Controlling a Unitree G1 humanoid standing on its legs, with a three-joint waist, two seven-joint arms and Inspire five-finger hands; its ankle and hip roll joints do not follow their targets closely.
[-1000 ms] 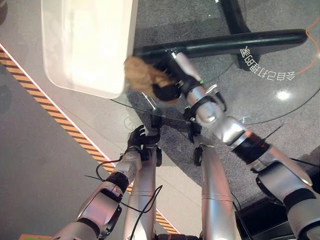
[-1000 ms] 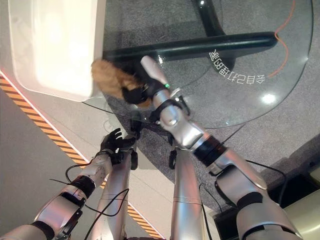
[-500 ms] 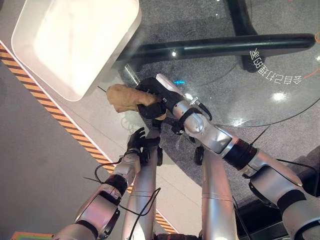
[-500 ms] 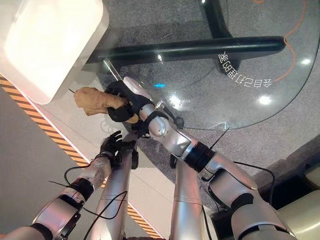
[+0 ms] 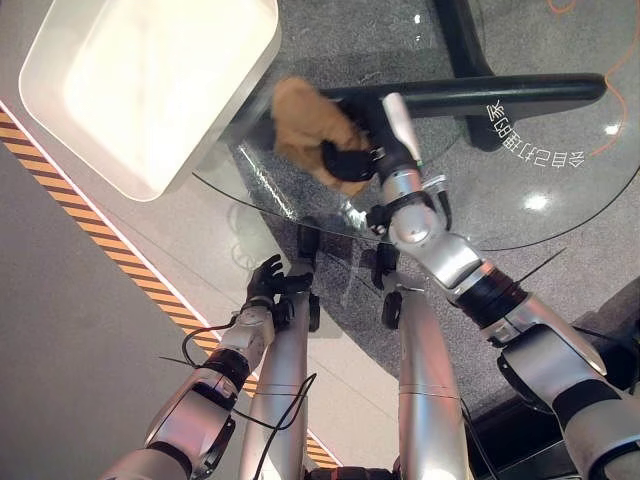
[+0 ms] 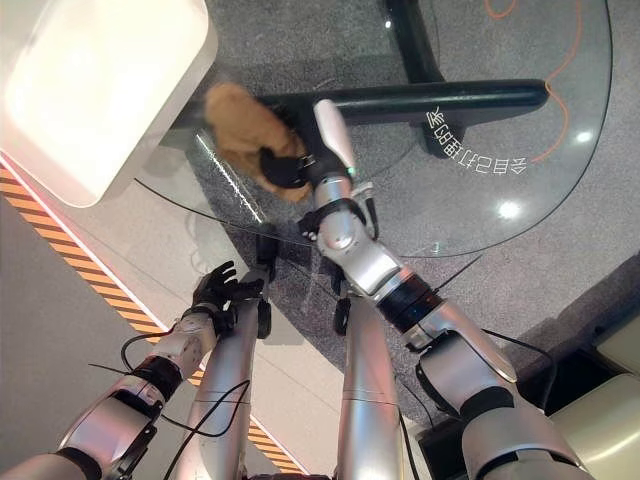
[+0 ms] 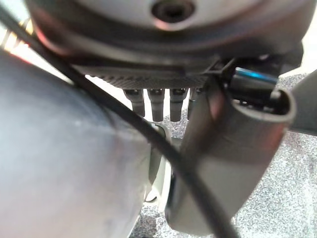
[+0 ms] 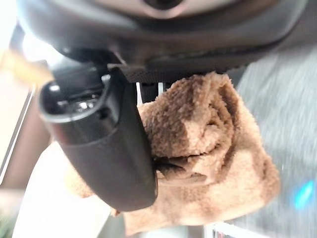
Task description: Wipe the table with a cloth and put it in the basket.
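Observation:
A brown fluffy cloth (image 5: 303, 128) is bunched in my right hand (image 5: 350, 160), which is shut on it and holds it above the round glass table (image 5: 560, 175) near the table's left rim. In the right wrist view the thumb (image 8: 111, 153) lies across the cloth (image 8: 213, 148). The white basket (image 5: 140, 90) stands just left of the cloth, by the table's edge. My left hand (image 5: 268, 282) hangs low beside the legs, below the table, its fingers relaxed and holding nothing.
A black table base beam (image 5: 480, 95) runs under the glass behind the cloth. White print (image 5: 535, 140) marks the glass on the right. An orange-and-black floor stripe (image 5: 100, 240) runs along the left, and an orange line is printed on the glass at far right.
The right hand swept the cloth out to the table's near-left edge, then back above the glass away from me. The left hand stayed put. The camera shifted a little.

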